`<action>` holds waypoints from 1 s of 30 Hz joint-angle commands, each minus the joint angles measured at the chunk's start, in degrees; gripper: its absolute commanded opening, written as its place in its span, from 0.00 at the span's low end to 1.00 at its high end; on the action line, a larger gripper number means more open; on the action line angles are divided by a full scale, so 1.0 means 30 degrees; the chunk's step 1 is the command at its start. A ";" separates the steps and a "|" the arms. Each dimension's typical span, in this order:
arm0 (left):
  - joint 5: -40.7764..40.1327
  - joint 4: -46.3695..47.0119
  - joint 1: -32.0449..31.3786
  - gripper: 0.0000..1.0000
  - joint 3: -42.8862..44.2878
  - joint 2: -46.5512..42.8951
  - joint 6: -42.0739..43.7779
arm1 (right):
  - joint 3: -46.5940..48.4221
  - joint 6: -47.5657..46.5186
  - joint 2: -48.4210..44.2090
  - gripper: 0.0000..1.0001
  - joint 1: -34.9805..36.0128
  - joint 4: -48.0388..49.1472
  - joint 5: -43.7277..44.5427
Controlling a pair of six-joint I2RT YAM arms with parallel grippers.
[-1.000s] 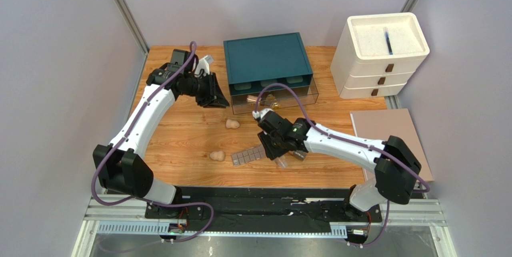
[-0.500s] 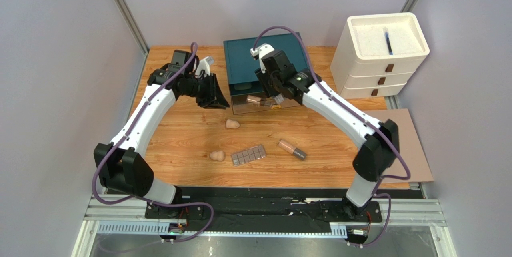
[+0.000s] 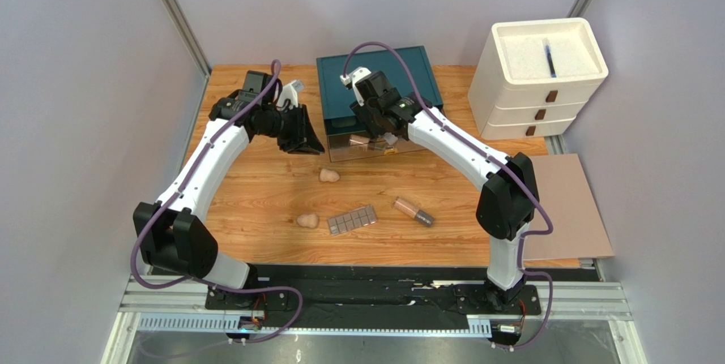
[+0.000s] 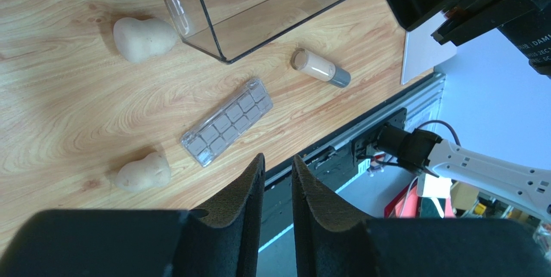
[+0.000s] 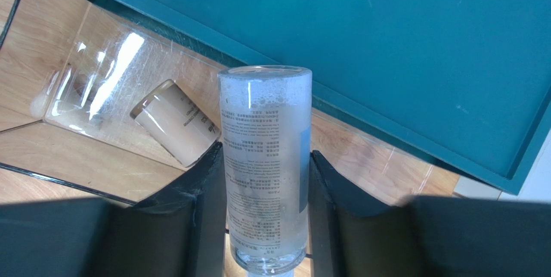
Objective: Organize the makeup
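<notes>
Fingers clamp clear tube — above clear drawer | tan tube inside

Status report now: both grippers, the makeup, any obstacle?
Right gripper shut on clear tube over clear drawer. Left gripper slightly open, empty. Tan tube already inside. No obstacle seen.

top: high, behind arms | wrists: close, facing down (both share clear drawer)
</notes>
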 commanded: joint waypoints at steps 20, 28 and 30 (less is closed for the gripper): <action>0.0376 -0.0024 -0.0058 0.28 0.0439 -0.0163 0.0345 | -0.5667 0.2569 -0.6952 0.72 0.0069 -0.0987 -0.1937; 0.0522 -0.0024 -0.0058 0.28 0.0585 -0.0017 0.0345 | -1.3841 0.4384 -1.1058 0.77 0.0157 -0.0020 -0.3729; 0.0464 -0.0024 -0.0058 0.28 0.0614 -0.0075 0.0374 | -1.5191 0.4621 -1.1031 0.77 0.0157 0.0360 -0.4111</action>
